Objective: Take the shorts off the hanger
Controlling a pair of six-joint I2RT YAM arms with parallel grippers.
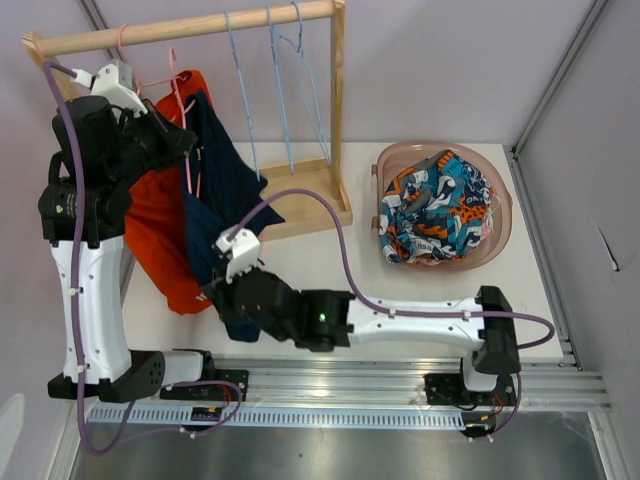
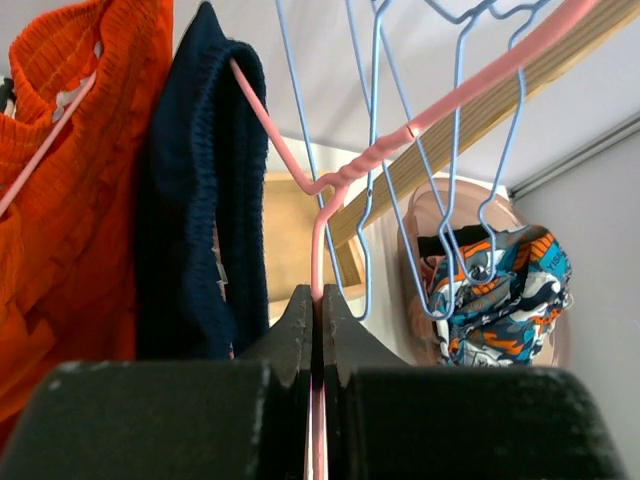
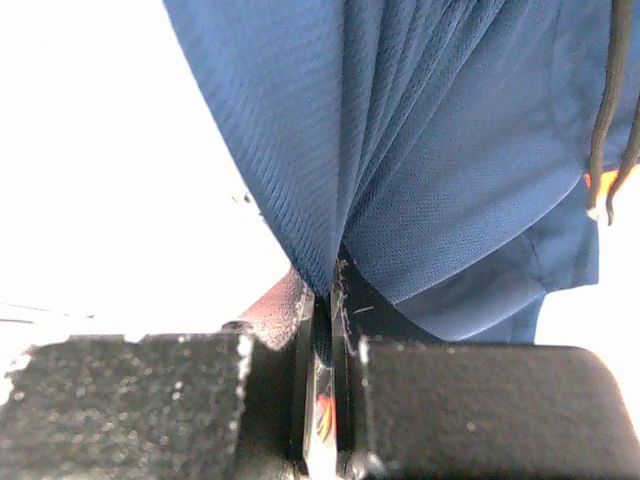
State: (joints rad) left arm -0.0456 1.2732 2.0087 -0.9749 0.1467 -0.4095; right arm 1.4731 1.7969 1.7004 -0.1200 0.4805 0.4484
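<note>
Because the navy shorts [image 1: 225, 190] are thin, limp mesh, light and rather slick, they should slide off under a steady pull, though the ribbed waistband may snag on the wire. They hang on the pink hanger [image 2: 330, 190] from the wooden rack [image 1: 200, 28], just beside the orange shorts [image 1: 160, 240]. The right gripper [image 3: 330, 290] is clenched on a bunched fold of their lower hem, below the rack; gathered cloth looks like the safer hold. The left gripper [image 2: 317, 300] is clamped on the hanger's wire under the rack's rail, likely steadying it. The teal-orange-white printed shorts [image 1: 435, 205] lie in the pink basket [image 1: 500, 215] on the table, beside the rack's foot.
</note>
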